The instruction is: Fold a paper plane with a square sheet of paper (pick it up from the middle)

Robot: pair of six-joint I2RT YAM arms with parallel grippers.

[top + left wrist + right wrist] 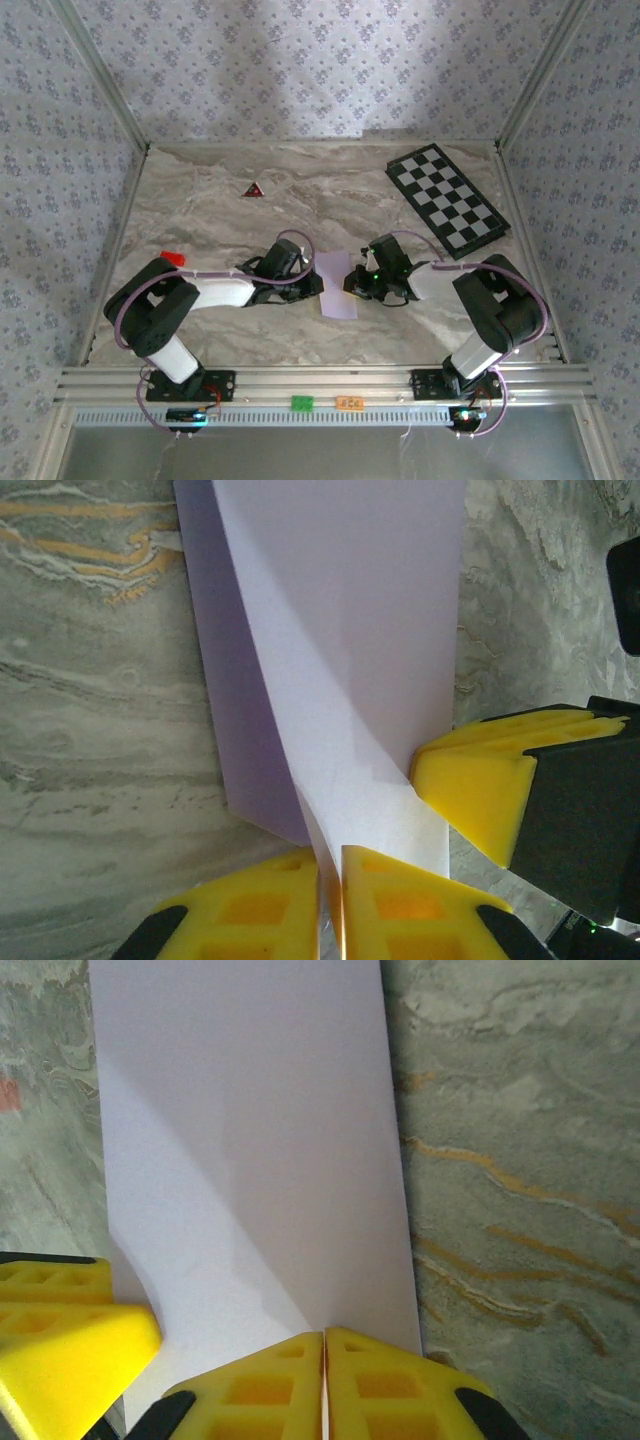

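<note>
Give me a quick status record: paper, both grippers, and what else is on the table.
paper: square sheet of paper, folded to a narrow rectangle, lying between both grippers
left gripper: slightly open, closing on a raised flap of the sheet
right gripper: shut at the sheet's edge; grip unclear
elsewhere: checkered board far right, red triangle far left

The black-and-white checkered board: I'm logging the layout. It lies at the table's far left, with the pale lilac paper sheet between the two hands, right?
No. The black-and-white checkered board lies at the far right of the marble table, as the top external view shows; the pale lilac paper sheet is between the left hand and right hand.
</note>
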